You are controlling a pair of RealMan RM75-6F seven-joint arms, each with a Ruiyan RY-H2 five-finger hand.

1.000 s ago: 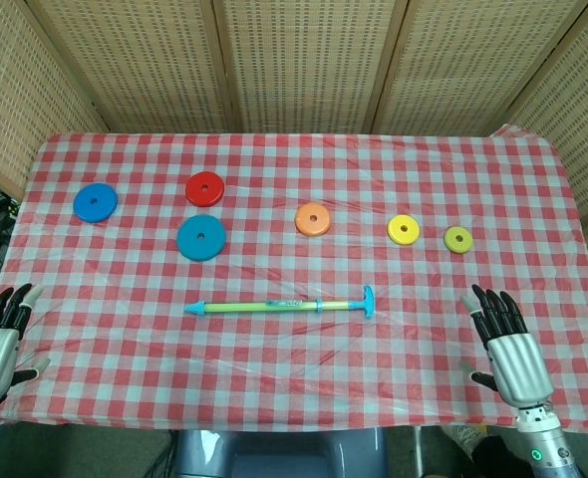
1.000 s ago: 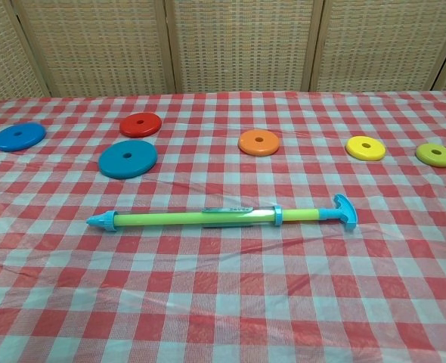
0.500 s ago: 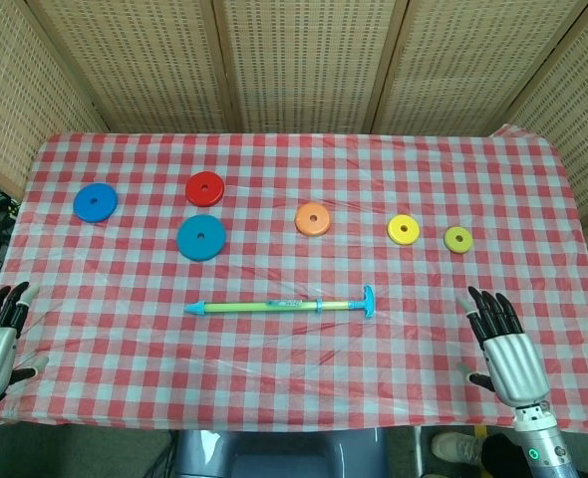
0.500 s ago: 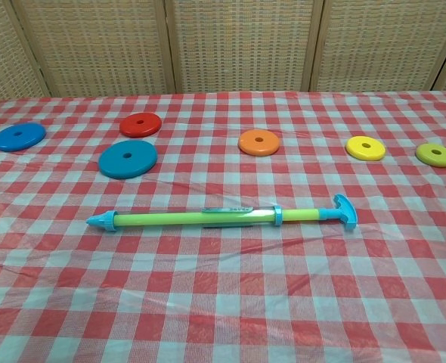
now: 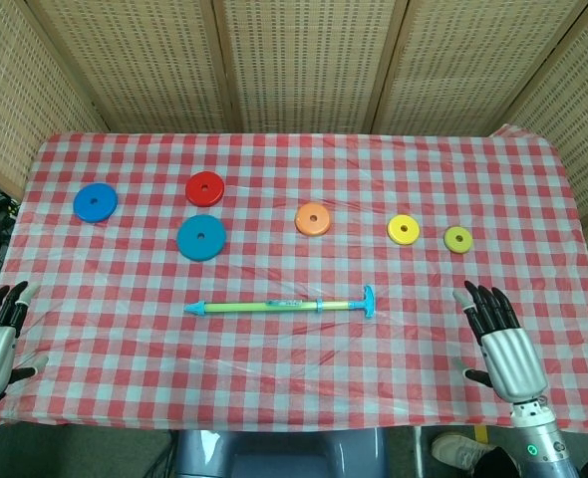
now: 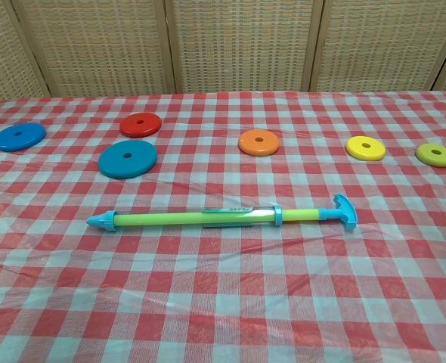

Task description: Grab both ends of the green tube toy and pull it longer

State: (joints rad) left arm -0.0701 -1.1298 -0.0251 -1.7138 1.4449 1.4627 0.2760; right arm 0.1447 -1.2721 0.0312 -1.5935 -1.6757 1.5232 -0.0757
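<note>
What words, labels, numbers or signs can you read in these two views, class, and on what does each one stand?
No text can be read in either view.
Label on the green tube toy: a pale sticker on the barrel near its middle, its print too small and blurred to read.
The coloured discs and the checked tablecloth carry no writing.

The green tube toy [image 5: 282,305] [image 6: 221,218] is laid flat on the tabletop, roughly parallel to the near edge and about midway between the left and right edges. A slim light-green barrel is seen, with a blue pointed tip at its left end, a blue collar, and a blue T-shaped handle at its right end.
</note>
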